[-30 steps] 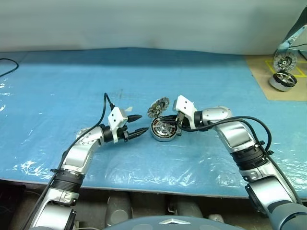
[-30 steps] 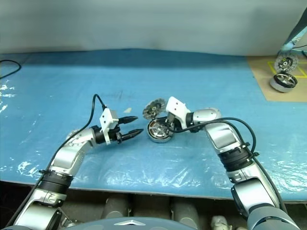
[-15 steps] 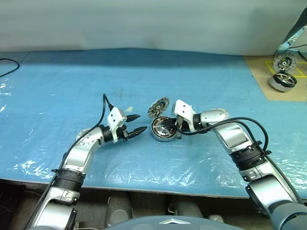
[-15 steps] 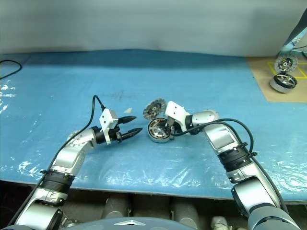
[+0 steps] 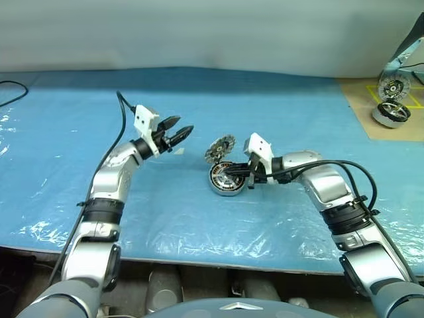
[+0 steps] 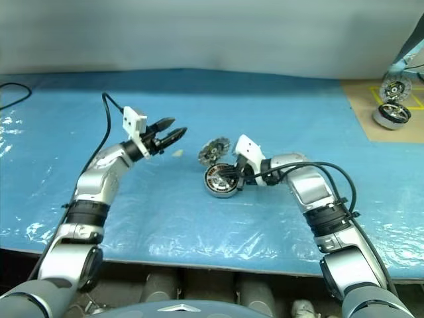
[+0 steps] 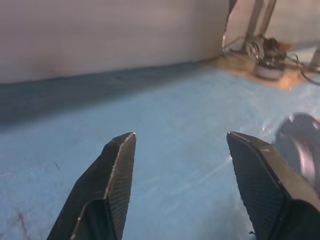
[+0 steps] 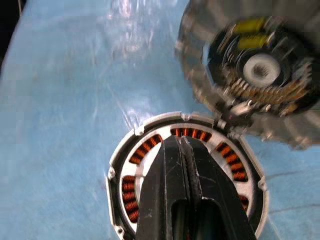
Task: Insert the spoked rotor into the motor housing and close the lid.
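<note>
Insertion step: right gripper [image 8: 186, 150] pinched shut over motor housing [image 5: 224, 179], hinged lid [image 5: 219, 149] raised; left gripper [image 5: 177, 131] open, empty, left; next, lid closing.

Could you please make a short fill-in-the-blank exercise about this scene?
1. The round silver motor housing with copper windings lies on a ____ sheet.
2. Its hinged lid stands ____.
3. The right gripper, over the housing, has its fingers ____.
4. The left gripper has its fingers ____.

Missing words: blue; open; shut; open
</note>
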